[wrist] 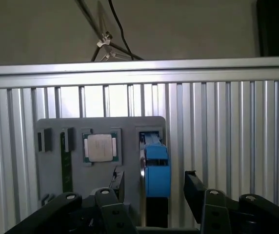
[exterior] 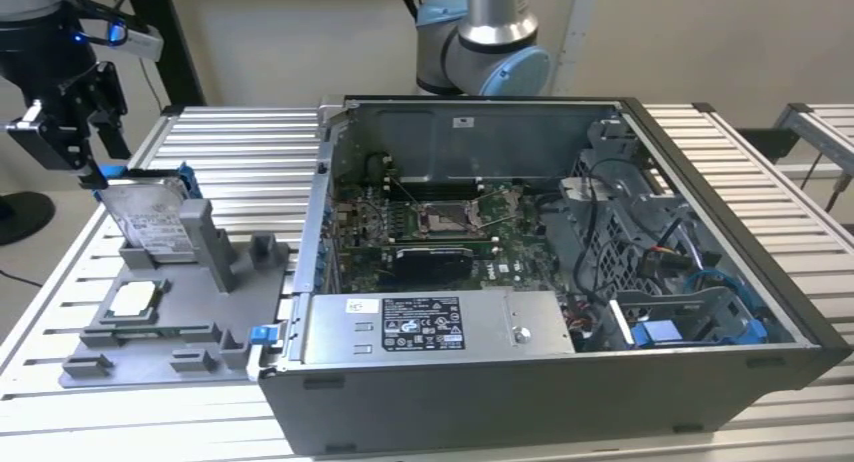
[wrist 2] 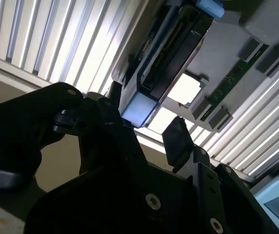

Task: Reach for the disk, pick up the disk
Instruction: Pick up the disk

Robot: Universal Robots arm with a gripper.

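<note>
The disk (exterior: 150, 220) stands on edge in the grey fixture (exterior: 187, 327); the gripper (wrist: 148, 187) is at its top edge, jaws open either side of the blue bracket (wrist: 156, 165). Risk — an off-centre closure catches plastic only, and the disk tilts or jams in its slot

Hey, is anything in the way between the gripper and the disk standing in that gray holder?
Nothing visible is. The gripper sits at the top end of the upright disk. Its open fingers are on either side of the disk's blue bracket, with clear gaps between them.
</note>
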